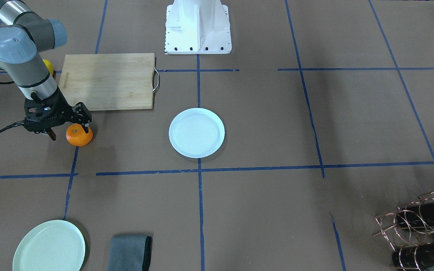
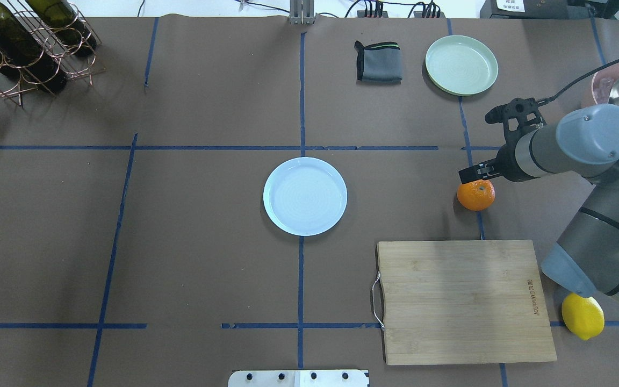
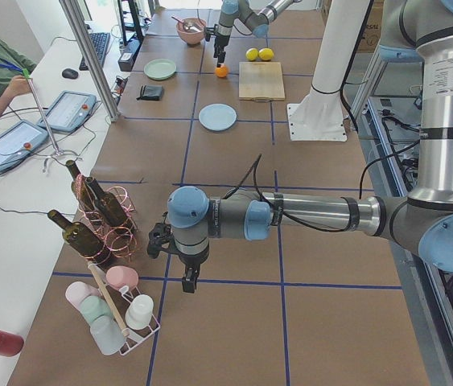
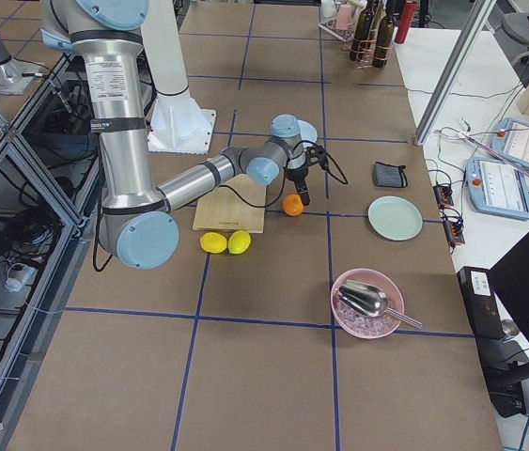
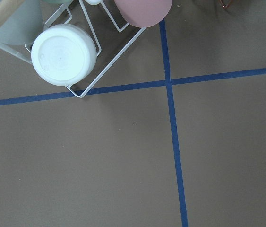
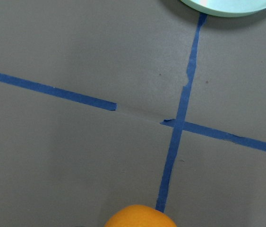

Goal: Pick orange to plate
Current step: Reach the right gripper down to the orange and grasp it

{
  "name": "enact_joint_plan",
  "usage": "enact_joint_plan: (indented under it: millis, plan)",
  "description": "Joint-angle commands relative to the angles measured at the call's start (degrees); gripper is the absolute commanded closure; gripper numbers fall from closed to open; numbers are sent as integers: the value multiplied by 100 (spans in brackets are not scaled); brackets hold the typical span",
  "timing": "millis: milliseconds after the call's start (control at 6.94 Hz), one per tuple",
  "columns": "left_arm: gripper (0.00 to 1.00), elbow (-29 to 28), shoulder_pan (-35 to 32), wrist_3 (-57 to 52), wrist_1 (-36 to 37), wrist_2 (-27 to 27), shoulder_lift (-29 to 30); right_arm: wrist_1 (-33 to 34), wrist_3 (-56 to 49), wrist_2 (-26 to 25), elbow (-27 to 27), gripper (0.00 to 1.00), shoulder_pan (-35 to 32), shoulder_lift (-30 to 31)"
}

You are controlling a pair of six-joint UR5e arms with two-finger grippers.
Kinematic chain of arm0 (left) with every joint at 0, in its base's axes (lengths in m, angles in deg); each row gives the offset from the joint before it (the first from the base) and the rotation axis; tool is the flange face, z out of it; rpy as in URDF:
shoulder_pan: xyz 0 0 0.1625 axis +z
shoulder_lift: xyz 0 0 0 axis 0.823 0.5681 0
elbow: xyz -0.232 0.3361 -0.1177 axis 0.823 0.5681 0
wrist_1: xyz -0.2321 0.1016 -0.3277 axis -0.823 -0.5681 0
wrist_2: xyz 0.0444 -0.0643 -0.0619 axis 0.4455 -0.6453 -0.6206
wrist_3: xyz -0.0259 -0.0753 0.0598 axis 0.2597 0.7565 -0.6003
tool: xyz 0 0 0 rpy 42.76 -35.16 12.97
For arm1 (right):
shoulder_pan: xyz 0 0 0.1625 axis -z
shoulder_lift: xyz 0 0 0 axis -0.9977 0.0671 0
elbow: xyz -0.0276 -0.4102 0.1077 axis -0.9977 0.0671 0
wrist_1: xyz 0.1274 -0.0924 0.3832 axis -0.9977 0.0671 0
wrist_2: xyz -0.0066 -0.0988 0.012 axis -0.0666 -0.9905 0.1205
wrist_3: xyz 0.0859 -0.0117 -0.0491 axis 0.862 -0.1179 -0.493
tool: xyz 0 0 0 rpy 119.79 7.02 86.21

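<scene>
The orange [image 1: 78, 137] [image 2: 476, 195] sits on the brown table beside a blue tape line, and its top shows at the bottom edge of the right wrist view [image 6: 140, 217]. My right gripper [image 1: 70, 131] [image 2: 482, 173] hangs open just above it, one fingertip [image 1: 86, 128] over the fruit's edge, the other to its side. The pale bluish-white plate [image 1: 179, 128] [image 2: 305, 196] lies empty at the table's middle. My left gripper [image 3: 187, 278] hovers far off near the cup rack; I cannot tell its state.
A wooden cutting board [image 2: 462, 301] lies close to the orange, with a lemon [image 2: 582, 316] by its corner. A pale green plate [image 2: 461, 64] and grey cloth [image 2: 378, 62] lie beyond. A bottle rack [image 2: 24, 43] and a pink bowl [image 4: 367, 303] stand at opposite ends.
</scene>
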Motion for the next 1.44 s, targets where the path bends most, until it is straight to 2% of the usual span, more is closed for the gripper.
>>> enact_joint_plan:
  millis: [0, 865, 1009, 1153, 1297]
  plan:
    - [0, 4, 0, 0, -6, 0, 11, -2, 4, -234, 177, 0, 182, -12]
    - [0, 13, 0, 0, -15, -9, 28, 7, 4, -446, 310, 0, 472, -21]
    - [0, 13, 0, 0, -15, -9, 28, 7, 13, -446, 301, 20, 481, -30]
    - [0, 13, 0, 0, -15, 0, 28, -1, 65, -437, 301, 53, 490, -38]
    - [0, 13, 0, -8, -15, 0, 37, 25, 336, -428, 266, 71, 499, -343]
